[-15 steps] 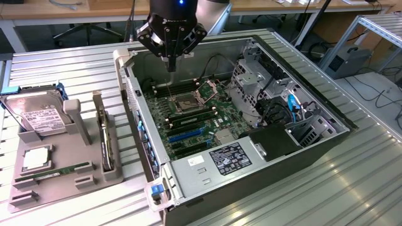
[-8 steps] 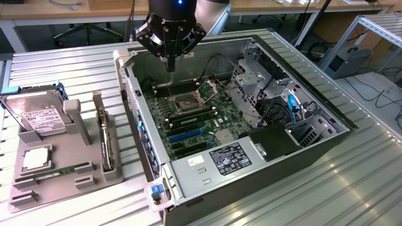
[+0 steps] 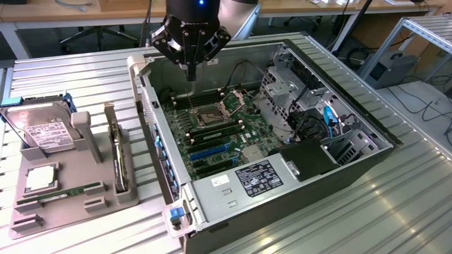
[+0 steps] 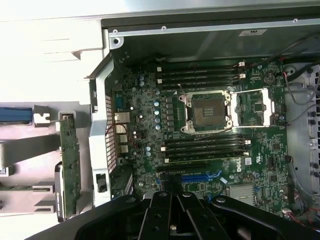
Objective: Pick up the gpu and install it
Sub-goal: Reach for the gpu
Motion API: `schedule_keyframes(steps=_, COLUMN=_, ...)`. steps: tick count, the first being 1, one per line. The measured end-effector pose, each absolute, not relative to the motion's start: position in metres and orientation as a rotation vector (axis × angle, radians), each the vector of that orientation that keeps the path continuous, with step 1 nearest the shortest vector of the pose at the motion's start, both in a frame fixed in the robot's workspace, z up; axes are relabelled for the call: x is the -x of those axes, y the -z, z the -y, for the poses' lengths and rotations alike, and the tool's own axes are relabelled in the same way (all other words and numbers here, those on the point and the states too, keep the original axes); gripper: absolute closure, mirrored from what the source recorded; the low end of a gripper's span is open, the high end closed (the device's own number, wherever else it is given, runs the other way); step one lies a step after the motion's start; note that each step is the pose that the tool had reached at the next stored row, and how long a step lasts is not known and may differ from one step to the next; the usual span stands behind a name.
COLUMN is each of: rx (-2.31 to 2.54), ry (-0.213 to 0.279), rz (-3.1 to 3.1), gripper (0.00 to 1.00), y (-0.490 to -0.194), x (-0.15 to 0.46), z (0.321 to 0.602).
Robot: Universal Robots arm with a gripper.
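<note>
1. While it is pressed together, holding nothing, the tool (image 3: 190, 73) hangs over the open computer case (image 3: 297, 206).
2. Well off to its side, the gpu (image 3: 118, 156) stands on edge in a grey holder (image 3: 71, 207).
3. Probably light, stiff and fragile: best taken by its upper edge.

A ribbed metal bench (image 3: 78, 74) spans the scene, with glare at five o'clock. At eleven o'clock a wooden desk (image 3: 71, 13) stands over a chair base (image 3: 99, 34). At two o'clock an aluminium frame (image 3: 424, 32) stands above the floor (image 3: 424, 106).
</note>
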State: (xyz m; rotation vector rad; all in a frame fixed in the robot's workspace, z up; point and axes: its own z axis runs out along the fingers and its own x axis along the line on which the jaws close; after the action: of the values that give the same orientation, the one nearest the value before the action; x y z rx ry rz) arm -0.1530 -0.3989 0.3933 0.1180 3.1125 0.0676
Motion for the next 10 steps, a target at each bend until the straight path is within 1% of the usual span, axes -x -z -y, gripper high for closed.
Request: schedule_keyframes(steps=10, rx=-0.118, ry=-0.068, rz=-3.113, gripper=0.89, y=-0.3933, x=0.1553, z=0.3989)
